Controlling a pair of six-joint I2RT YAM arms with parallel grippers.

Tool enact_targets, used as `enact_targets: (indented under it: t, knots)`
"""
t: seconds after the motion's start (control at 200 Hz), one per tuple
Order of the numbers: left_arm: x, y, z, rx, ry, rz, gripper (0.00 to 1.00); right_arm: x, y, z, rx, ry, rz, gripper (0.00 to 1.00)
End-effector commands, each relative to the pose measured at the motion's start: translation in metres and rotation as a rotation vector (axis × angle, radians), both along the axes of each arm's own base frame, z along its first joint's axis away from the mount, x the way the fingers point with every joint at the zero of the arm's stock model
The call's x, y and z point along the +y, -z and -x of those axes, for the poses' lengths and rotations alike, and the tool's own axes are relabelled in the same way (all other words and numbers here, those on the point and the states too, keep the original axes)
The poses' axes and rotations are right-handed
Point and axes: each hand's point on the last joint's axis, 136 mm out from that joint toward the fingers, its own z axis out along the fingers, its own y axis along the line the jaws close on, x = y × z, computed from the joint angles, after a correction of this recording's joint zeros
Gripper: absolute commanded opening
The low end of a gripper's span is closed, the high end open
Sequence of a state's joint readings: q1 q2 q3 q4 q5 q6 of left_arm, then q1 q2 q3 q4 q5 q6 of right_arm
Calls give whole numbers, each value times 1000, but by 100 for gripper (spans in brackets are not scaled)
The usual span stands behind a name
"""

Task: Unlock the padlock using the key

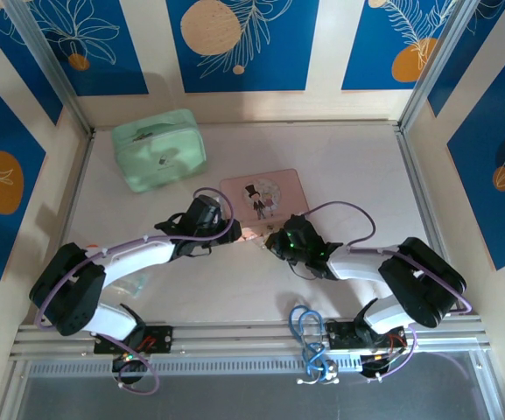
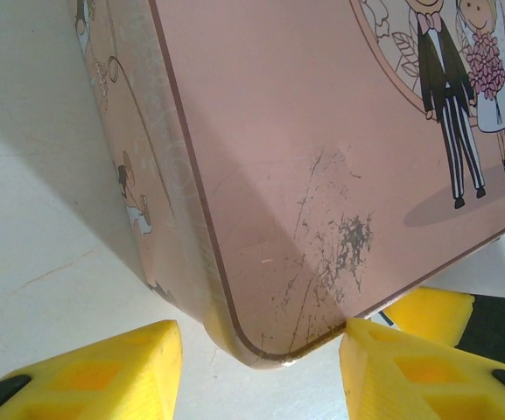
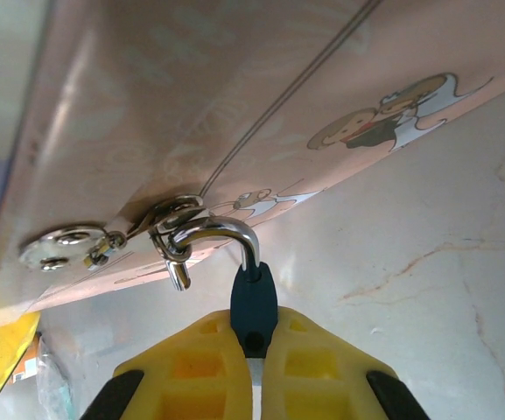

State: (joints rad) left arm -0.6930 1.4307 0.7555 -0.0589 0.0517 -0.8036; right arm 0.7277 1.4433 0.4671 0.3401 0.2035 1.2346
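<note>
The padlock [image 3: 254, 302] is tiny, with a dark blue body and a silvery shackle [image 3: 221, 229]. My right gripper [image 3: 254, 331] is shut on the blue body, its yellow fingers [image 3: 313, 350] pinching both sides. The shackle hooks through the metal hasp ring [image 3: 166, 219] on the front of the pink picture tin [image 3: 234, 96]; its short end [image 3: 178, 278] hangs free of the body. My left gripper [image 2: 261, 376] is open, straddling the tin's near corner [image 2: 278, 350], and its right finger [image 2: 410, 367] touches the tin's edge. From above, both grippers [image 1: 234, 234] [image 1: 276, 241] meet at the tin's [image 1: 265, 194] front edge.
A mint-green case [image 1: 159, 149] stands at the back left of the table. A clear plastic bag [image 1: 134, 284] lies beside the left arm. Blue cables [image 1: 309, 337] loop over the front rail. Patterned walls close in three sides.
</note>
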Motion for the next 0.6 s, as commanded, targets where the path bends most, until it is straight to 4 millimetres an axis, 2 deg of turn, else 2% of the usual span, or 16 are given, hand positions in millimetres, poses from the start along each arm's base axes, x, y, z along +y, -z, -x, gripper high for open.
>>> enact_targets:
  t: [0.0, 0.445, 0.595]
  knots:
    - [32, 28, 6, 61, -61, -105, 50, -16, 21, 11, 66, 20, 108, 0]
    - [34, 32, 7, 67, -66, -104, 50, -25, 15, 14, 42, 33, 117, 0]
    - [36, 34, 9, 72, -70, -107, 50, -23, 13, 13, 31, 16, 96, 0]
